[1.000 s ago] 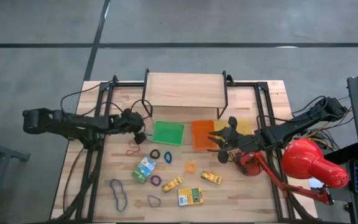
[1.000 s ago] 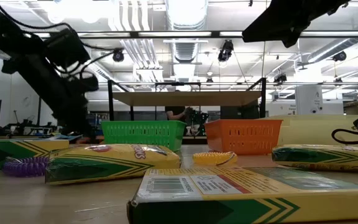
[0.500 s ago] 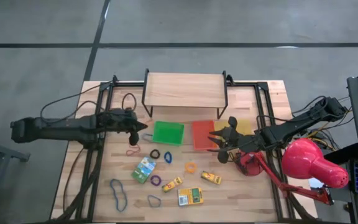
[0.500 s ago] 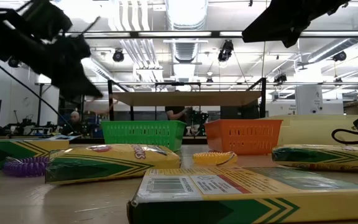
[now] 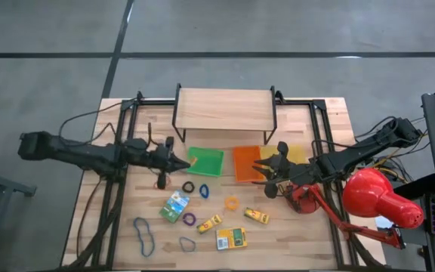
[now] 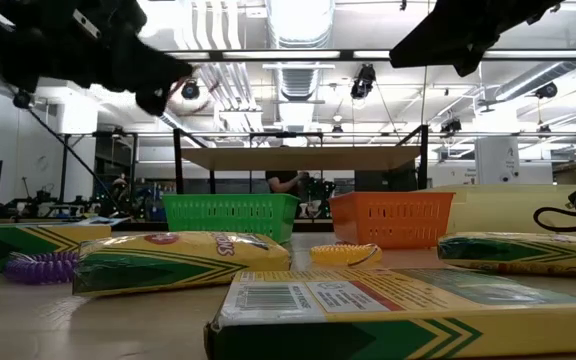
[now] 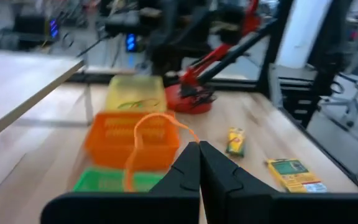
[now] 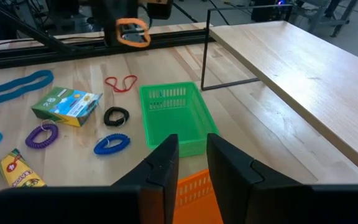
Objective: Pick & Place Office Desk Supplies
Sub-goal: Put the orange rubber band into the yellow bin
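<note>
**Left pincer holds orange band beside green tray; right pincer waits over orange tray**

Left pincer (image 5: 174,160) is fully closed on an orange rubber band (image 7: 143,140), the loop dangling from its tips; in the right wrist view the same band shows as a loop hanging under the far arm. The pincer is raised off the counter (image 5: 308,227), just beside the near-left edge of the green tray (image 5: 205,161), not over it yet.

Right pincer (image 5: 266,171) hangs above the orange tray (image 5: 245,162), fingers partly apart, nothing between them.

Rest of the supplies lie on the counter, well apart from both pincers: red band (image 5: 161,183), black band (image 5: 188,187), blue coil band (image 5: 204,191), purple coil band (image 5: 189,220), long blue band (image 5: 143,234), green box (image 5: 175,205), yellow boxes (image 5: 231,239). Yellow tray (image 5: 296,153) sits beyond the orange one, next to the red lamp (image 5: 372,198).
</note>
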Robot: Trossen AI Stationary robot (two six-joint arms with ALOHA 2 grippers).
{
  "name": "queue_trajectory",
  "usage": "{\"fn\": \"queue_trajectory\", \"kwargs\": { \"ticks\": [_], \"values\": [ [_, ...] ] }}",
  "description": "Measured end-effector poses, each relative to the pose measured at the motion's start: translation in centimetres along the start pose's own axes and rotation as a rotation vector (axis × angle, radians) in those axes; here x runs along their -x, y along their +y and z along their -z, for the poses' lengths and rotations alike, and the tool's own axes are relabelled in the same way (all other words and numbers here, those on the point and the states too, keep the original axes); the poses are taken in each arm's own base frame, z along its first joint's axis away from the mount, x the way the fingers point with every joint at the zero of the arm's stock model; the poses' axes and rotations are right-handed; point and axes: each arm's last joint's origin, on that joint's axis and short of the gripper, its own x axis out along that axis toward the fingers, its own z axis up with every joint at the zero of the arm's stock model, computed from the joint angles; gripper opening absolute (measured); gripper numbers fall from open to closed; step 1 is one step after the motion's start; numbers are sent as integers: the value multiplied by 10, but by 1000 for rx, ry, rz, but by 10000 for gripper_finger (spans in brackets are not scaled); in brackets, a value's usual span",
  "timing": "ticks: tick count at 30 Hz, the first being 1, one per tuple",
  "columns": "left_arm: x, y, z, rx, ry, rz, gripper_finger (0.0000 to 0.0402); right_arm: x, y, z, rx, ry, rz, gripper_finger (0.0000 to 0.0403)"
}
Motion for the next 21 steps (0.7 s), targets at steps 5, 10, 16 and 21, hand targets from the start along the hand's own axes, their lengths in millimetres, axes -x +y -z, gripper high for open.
{"fn": "queue_trajectory", "kwargs": {
  "ticks": [5, 10, 16, 21],
  "values": [
    [-25, -14, 6, -137, -93, 81, 0, 0, 0, 0, 0, 0, 0, 87],
    [-56, -20, 12, -200, -102, 107, 0, 0, 0, 0, 0, 0, 0, 91],
    [-109, -19, 17, -195, -25, 107, 0, 0, 0, 0, 0, 0, 0, 82],
    [-145, -18, 24, -189, 52, 121, 0, 0, 0, 0, 0, 0, 0, 74]
  ]
}}
